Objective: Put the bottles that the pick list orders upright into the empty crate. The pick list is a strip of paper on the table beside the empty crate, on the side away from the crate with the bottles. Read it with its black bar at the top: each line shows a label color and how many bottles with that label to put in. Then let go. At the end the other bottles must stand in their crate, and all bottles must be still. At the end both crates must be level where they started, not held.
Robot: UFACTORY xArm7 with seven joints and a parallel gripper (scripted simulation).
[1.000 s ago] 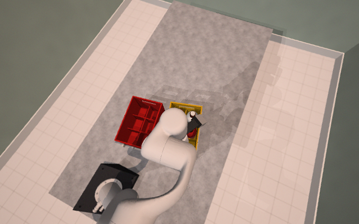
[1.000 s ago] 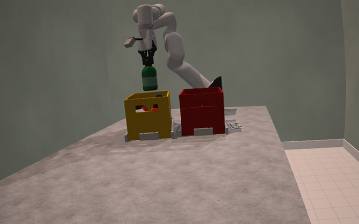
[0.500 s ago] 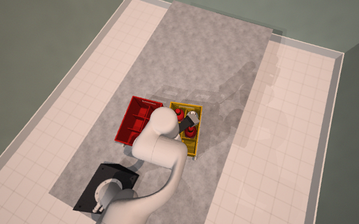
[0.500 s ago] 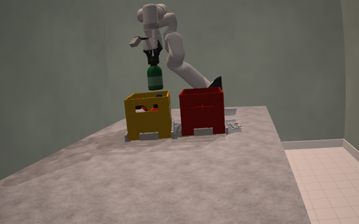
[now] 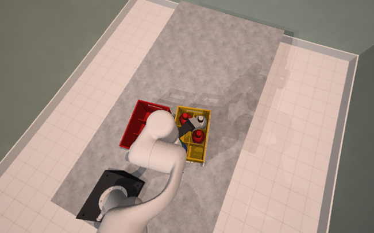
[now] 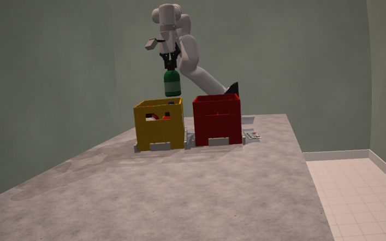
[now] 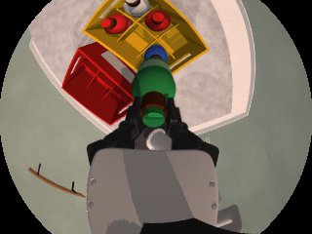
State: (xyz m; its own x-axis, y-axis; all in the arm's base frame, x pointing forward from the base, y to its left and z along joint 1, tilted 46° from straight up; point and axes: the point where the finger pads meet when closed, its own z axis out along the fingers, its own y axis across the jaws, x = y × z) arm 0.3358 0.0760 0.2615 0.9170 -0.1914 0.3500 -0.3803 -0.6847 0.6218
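My gripper is shut on the neck of a green bottle with a paler band. The bottle hangs upright above the rim of the yellow crate, near its side toward the red crate. In the yellow crate stand a white bottle, two red bottles and a blue bottle. No bottle shows in the visible compartments of the red crate. The pick list lies beside it, too small to read.
The crates stand side by side with a narrow gap, between low grey holders on the table. Both have inner dividers. The arm hides part of both crates in the top view. The black robot base stands behind them.
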